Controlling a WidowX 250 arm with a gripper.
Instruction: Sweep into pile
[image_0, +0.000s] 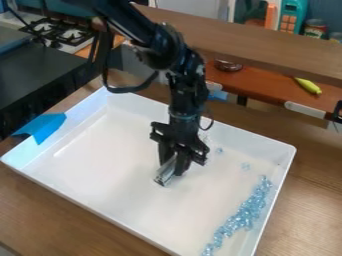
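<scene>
We see pincer (174, 163) low over middle of white tray (100, 155), narrow, gripping tilted silvery tool (164, 176). We find pale blue beads (246, 215) in long band beside tray's right-hand wall in view, few strays apart. We note blue tape (45, 127) on opposite wall, wooden worktop (309, 200) beneath.

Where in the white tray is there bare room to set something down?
The tray's floor is bare between the blue tape and the gripper, and along the near wall up to the beads. It is crowded by the picture's right wall, where beads lie, and mid-tray, where the gripper holds a silvery tool.
</scene>
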